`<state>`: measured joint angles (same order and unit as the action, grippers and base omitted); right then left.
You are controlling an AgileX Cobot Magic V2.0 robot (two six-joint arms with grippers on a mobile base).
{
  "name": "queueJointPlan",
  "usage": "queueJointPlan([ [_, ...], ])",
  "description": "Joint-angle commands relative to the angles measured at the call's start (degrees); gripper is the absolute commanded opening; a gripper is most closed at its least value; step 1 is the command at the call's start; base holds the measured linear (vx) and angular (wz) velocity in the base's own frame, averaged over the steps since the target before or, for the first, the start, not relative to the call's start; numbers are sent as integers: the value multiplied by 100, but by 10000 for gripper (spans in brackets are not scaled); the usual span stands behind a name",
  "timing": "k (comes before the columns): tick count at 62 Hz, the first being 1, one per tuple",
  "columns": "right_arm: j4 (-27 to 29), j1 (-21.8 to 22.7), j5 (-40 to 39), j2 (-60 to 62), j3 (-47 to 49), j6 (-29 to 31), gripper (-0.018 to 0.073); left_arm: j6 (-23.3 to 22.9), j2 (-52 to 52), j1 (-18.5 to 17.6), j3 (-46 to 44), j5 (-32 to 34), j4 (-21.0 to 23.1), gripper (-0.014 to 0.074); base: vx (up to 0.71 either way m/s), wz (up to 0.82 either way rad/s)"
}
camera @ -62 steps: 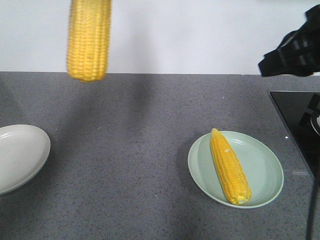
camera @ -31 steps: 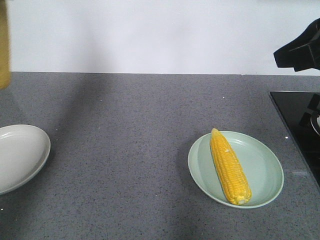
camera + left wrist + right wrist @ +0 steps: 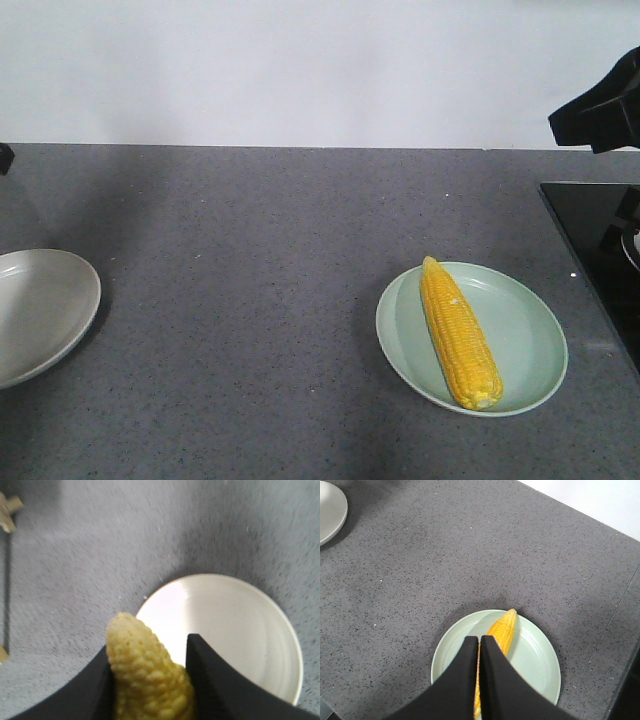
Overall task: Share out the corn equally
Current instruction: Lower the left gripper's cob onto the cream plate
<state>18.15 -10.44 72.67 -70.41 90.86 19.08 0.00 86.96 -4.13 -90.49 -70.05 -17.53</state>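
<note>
left gripper (image 3: 150, 680) clamped on corn cob (image 3: 145, 672) above white plate (image 3: 240, 630); right gripper (image 3: 480, 647) fingers together, empty

White plate (image 3: 40, 310) and green plate (image 3: 520, 340) on grey counter (image 3: 250, 300).

We see a dark grey worktop (image 3: 260, 260) flecked all over with fine pale and black speckles — a granite-like pattern. At four o'clock in the front view sits a pale mint-green plate (image 3: 525, 330), plain and unpatterned, carrying a bright yellow corn cob (image 3: 458, 335) with neat kernel rows. At nine o'clock, a white plate (image 3: 40, 310), shaded greyish. The wall (image 3: 300, 70) behind is plain off-white; a glossy black panel (image 3: 590, 240) lies at three o'clock. In the left wrist view, a paler yellow cob (image 3: 147, 672) shows bumpy kernels between matte black fingers (image 3: 215, 680) of the left tool (image 3: 150, 652). The right tool (image 3: 480, 642) is black too.
</note>
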Motion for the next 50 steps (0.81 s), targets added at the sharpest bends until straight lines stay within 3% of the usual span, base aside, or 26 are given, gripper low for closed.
queueJointPlan([
  [1,66,9,-200,119,162,58,-8,-92,-77,61,-8,437,-106,-6,0,0],
  [50,64,9,-209,119,162,58,-8,-36,1144,128,-7,467,-106,17,0,0],
])
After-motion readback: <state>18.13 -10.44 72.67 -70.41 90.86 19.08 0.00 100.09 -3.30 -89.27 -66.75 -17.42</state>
